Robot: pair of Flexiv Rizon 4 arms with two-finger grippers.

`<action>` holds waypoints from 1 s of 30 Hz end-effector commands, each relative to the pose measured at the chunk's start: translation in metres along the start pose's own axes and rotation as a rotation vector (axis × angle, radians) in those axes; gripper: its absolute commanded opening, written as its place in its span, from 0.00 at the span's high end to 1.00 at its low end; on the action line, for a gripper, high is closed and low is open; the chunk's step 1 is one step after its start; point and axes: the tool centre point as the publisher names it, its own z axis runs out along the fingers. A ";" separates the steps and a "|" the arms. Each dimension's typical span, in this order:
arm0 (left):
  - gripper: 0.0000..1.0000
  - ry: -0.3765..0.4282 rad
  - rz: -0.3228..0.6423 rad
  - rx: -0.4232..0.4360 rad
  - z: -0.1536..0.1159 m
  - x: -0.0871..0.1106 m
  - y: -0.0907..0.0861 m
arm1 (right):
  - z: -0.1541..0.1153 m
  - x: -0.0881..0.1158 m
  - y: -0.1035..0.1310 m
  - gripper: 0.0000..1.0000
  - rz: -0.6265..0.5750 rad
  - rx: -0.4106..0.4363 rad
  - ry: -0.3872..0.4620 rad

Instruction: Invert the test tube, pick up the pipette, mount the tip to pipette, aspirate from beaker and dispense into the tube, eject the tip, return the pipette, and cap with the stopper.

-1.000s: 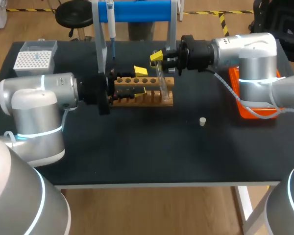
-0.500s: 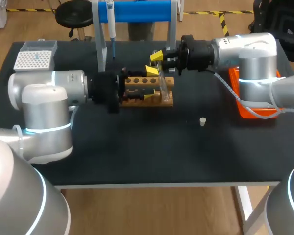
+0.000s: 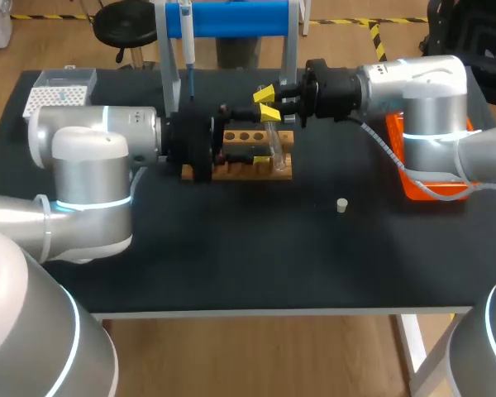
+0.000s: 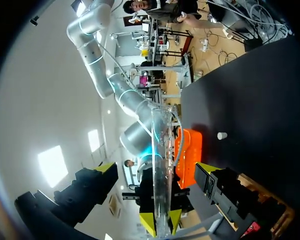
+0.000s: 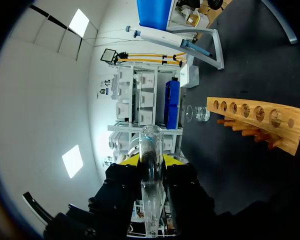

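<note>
**Two Arms Meeting Over a Test Tube at the Rack**

The right gripper (image 5: pixel 151 162) is pinching the test tube (image 3: pixel 274 141) near its far end and holding it nearly level above the right end of the wooden rack (image 3: pixel 252 153), on the far side of the table (image 3: pixel 231 248). The left gripper (image 4: pixel 156 167) is standing spread wide, with one finger on either side of the glass and neither touching it. The stopper (image 3: pixel 341 205) is lying alone, nearer and to the right, and the pipette (image 3: pixel 187 41) is hanging on the far stand. A handover for the inversion appears to be taking shape. The danger is lying in the timing. If the right fingers are letting go before the left ones are closing squarely, the slick tube could slip, knock the rack or fall. An off-centre squeeze could twist it.
</note>
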 end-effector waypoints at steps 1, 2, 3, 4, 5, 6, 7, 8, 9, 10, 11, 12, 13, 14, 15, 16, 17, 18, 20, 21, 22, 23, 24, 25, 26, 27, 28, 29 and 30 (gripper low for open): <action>0.00 -0.001 -0.001 -0.010 0.005 0.000 -0.002 | 0.000 0.001 0.000 1.00 0.000 -0.001 -0.004; 0.01 -0.002 -0.002 -0.012 0.006 0.000 -0.002 | 0.000 0.001 0.000 1.00 0.000 -0.001 -0.004; 0.02 -0.003 -0.004 -0.012 0.007 0.000 -0.003 | 0.000 0.001 0.000 1.00 0.000 -0.001 -0.004; 0.04 -0.008 -0.007 -0.013 0.007 0.000 -0.003 | 0.000 0.001 0.000 1.00 0.000 -0.001 -0.004; 0.05 -0.010 -0.009 -0.013 0.008 0.001 -0.003 | 0.000 0.001 0.000 1.00 0.000 -0.001 -0.004; 0.05 -0.010 -0.009 -0.013 0.009 0.001 -0.004 | 0.000 0.001 0.000 1.00 0.000 -0.001 -0.004; 0.04 -0.013 -0.009 -0.014 0.009 0.001 -0.004 | 0.000 0.001 0.000 1.00 0.000 -0.001 -0.004; 0.04 -0.015 -0.010 -0.014 0.010 0.001 -0.005 | 0.000 0.001 0.000 1.00 0.000 -0.001 -0.004; 0.04 -0.016 -0.010 -0.015 0.010 0.001 -0.005 | 0.000 0.001 0.000 1.00 0.000 -0.001 -0.004; 0.06 -0.018 -0.010 -0.016 0.011 0.000 -0.006 | 0.000 0.001 0.000 1.00 0.000 -0.001 -0.004; 0.07 -0.023 -0.009 -0.018 0.011 0.000 -0.006 | 0.000 0.001 0.000 1.00 0.000 -0.001 -0.004; 0.07 -0.024 -0.009 -0.019 0.012 0.000 -0.007 | 0.000 0.001 0.000 1.00 0.000 -0.001 -0.004; 0.09 -0.029 -0.007 -0.023 0.012 0.000 -0.007 | 0.000 0.001 0.000 1.00 0.000 -0.001 -0.004; 0.18 -0.036 -0.005 -0.026 0.012 0.000 -0.008 | 0.000 0.001 0.000 1.00 0.000 -0.001 -0.004; 0.20 -0.041 -0.002 -0.031 0.012 0.000 -0.008 | 0.000 0.001 0.000 1.00 0.000 -0.001 -0.004; 0.21 -0.047 0.002 -0.035 0.012 0.000 -0.008 | 0.000 0.001 0.000 1.00 0.000 -0.001 -0.004; 0.24 -0.055 0.006 -0.036 0.012 0.000 -0.008 | 0.000 0.001 0.000 1.00 0.000 -0.001 -0.004; 0.26 -0.060 0.009 -0.038 0.012 0.000 -0.008 | 0.000 0.001 0.000 1.00 0.000 -0.001 -0.004; 0.27 -0.063 0.010 -0.040 0.013 0.000 -0.008 | 0.000 0.001 0.000 1.00 0.000 -0.001 -0.004; 0.27 -0.065 0.011 -0.040 0.013 0.000 -0.009 | 0.000 0.001 0.000 1.00 0.000 -0.001 -0.004; 0.28 -0.066 0.011 -0.040 0.013 0.000 -0.009 | 0.000 0.001 0.000 1.00 0.000 -0.001 -0.004; 0.28 -0.066 0.011 -0.040 0.013 0.000 -0.009 | 0.000 0.001 0.000 1.00 0.000 -0.001 -0.004; 0.29 -0.068 0.012 -0.040 0.013 0.000 -0.009 | 0.000 0.001 0.000 1.00 0.000 -0.001 -0.004; 0.30 -0.069 0.012 -0.040 0.013 0.000 -0.009 | 0.000 0.001 0.000 1.00 0.000 -0.001 -0.004; 0.31 -0.069 0.013 -0.040 0.013 0.000 -0.009 | 0.000 0.001 0.000 1.00 0.000 -0.001 -0.004; 0.32 -0.070 0.013 -0.039 0.013 0.000 -0.010 | 0.000 0.001 0.000 1.00 0.000 -0.001 -0.004; 0.36 -0.070 0.014 -0.039 0.013 0.001 -0.010 | 0.000 0.001 0.000 1.00 0.000 -0.001 -0.004; 0.38 -0.070 0.014 -0.038 0.013 0.001 -0.010 | 0.000 0.001 0.000 1.00 0.000 -0.001 -0.004; 0.39 -0.070 0.015 -0.037 0.013 0.001 -0.010 | 0.000 0.001 0.000 1.00 0.000 -0.001 -0.004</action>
